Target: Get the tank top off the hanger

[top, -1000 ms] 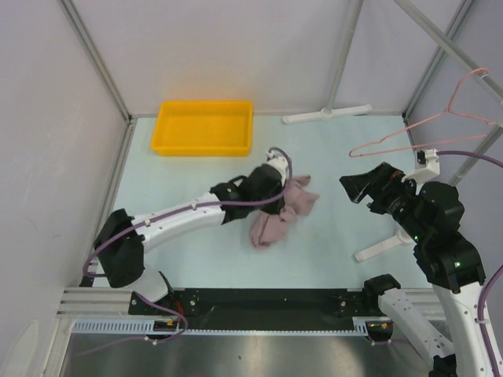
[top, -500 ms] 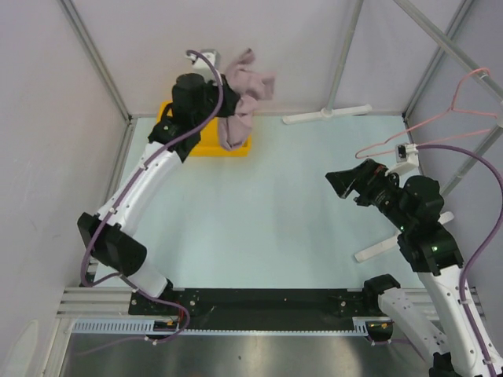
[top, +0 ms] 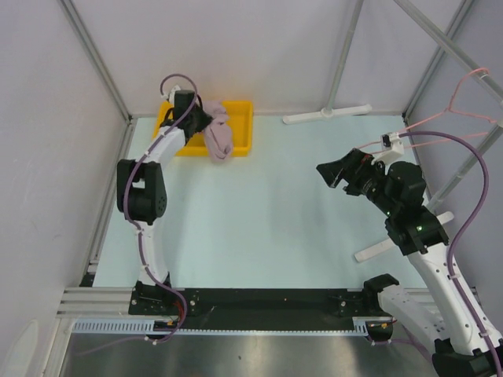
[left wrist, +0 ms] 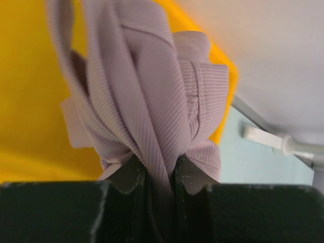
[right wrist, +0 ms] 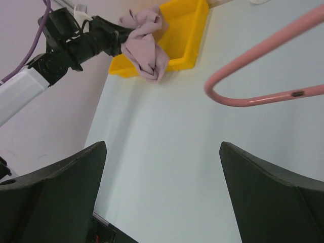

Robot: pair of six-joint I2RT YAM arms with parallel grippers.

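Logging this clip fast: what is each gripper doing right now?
Left gripper: shut on the tank top.
Right gripper: open, empty, not touching the hanger.

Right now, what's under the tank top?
The yellow tray lies beneath the tank top, which hangs bunched from the left gripper. The tray floor directly below the fabric is covered.

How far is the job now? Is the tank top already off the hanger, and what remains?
Done: the pink hanger is bare, with no fabric on it. In hand: the left gripper is shut on the bunched tank top, holding it at the yellow bin. The right gripper is open and empty near the hanger. Left: probably only releasing the garment.
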